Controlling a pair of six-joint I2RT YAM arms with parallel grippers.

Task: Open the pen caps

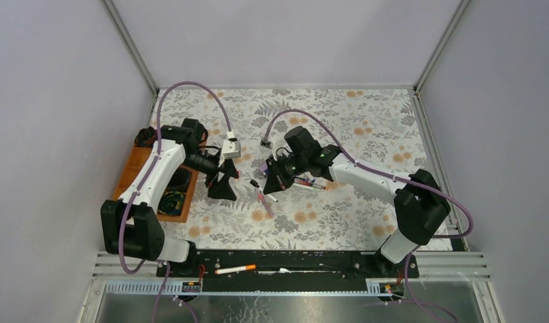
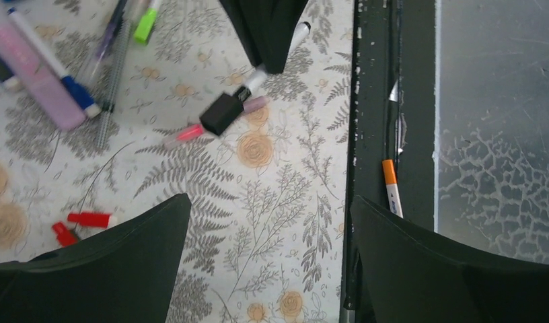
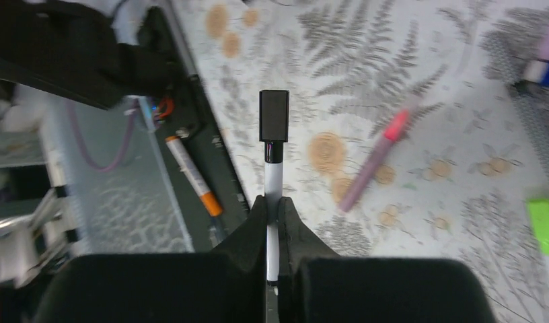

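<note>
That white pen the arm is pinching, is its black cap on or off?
On. The black cap sits square on the tip of the white pen, whose barrel the right gripper clamps.

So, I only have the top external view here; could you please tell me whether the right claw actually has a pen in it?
Observer: Yes, the right claw is shut on the barrel of a white pen.
Operator: Thank you. Is that pen's cap off?
Observer: No, its black cap is on the end pointing away from the claw.
Operator: And how does the left claw stand, please?
Observer: The left claw is wide open above the cloth and holds nothing.
</note>
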